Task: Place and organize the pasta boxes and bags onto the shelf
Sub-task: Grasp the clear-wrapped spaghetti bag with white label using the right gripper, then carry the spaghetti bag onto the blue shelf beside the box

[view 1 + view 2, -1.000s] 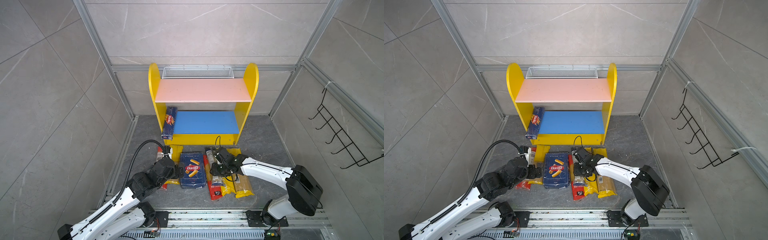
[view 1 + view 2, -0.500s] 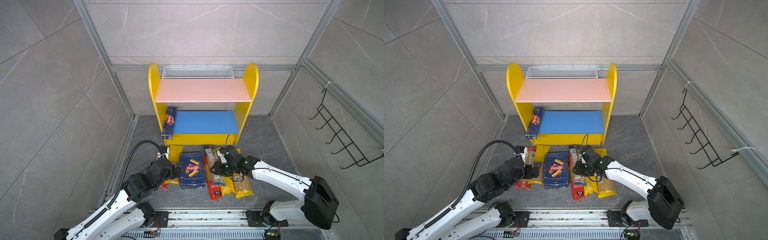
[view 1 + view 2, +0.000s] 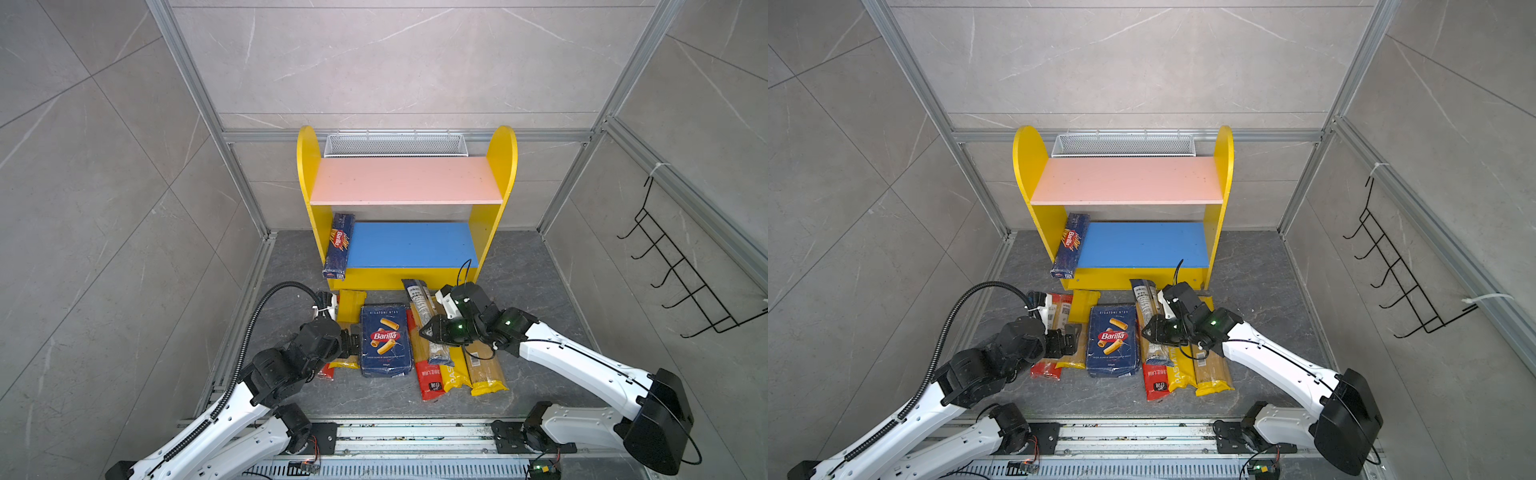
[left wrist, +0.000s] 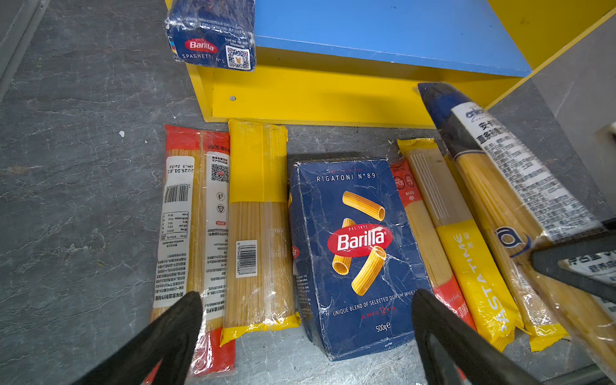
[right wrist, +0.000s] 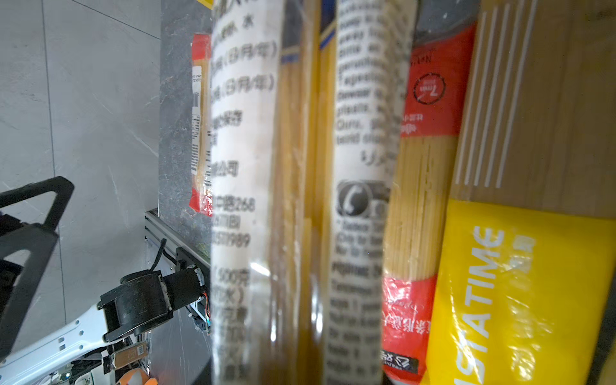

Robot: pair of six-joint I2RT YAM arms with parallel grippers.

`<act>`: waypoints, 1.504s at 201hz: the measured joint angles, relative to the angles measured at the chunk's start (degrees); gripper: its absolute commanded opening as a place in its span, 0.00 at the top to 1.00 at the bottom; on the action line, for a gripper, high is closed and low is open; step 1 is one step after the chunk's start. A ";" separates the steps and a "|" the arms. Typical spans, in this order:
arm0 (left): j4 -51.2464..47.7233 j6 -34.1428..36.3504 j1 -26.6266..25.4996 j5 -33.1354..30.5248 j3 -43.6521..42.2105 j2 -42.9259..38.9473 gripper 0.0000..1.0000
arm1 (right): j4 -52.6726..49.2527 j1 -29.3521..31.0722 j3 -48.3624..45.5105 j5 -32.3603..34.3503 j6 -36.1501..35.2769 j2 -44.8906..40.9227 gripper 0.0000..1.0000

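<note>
Your right arm has swung its elbow out to the right since a second ago, and the dark-ended spaghetti bag (image 3: 419,299) has come up with it. The bag's far end now sits close to the yellow front of the shelf (image 3: 503,174). You have the right gripper (image 3: 430,332) clamped across the middle of that bag. In the left wrist view a black finger (image 4: 573,263) lies across the wrapper, and in the right wrist view the bag's white label fills the middle, blurred. The bag hangs tilted above the right red-ended bag (image 3: 430,384), the Pastatime bag (image 3: 453,374) and the outer yellow-ended bag (image 3: 486,370). Those three lie side by side on the grey floor (image 3: 540,291), just right of the rigatoni pack (image 3: 384,336).

Your left gripper (image 4: 306,295) has hardly shifted. You have it hovering well above the floor with its jaws spread wide and nothing between them. One finger is over the left red-ended bag (image 4: 186,216) and the other is over the rigatoni pack's left edge. The left yellow-ended bag (image 4: 258,216) lies between them, touching the pack.

Your Barilla spaghetti box (image 3: 340,245) lies on the left end of the blue lower board (image 3: 411,245), against the yellow side panel. Its near end juts past the board's front edge, below the pink upper board (image 3: 407,180)
</note>
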 measured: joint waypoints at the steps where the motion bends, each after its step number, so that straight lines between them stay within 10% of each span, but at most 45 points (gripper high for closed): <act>1: 0.00 0.00 0.00 0.00 0.00 0.00 0.00 | 0.00 0.00 0.11 0.00 -0.02 0.02 0.76; 130: -0.07 0.76 0.72 -1.64 0.02 1.25 0.00 | -0.15 -8.09 30.58 -0.46 -6.47 26.56 0.75; 218: 3.74 3.17 11.85 6.86 0.11 5.18 0.00 | -0.44 -9.16 56.94 -0.02 -6.62 51.69 0.74; 302: 4.26 3.93 13.27 7.80 -0.94 0.94 0.00 | -11.06 -6.03 97.15 0.87 -4.87 75.76 0.69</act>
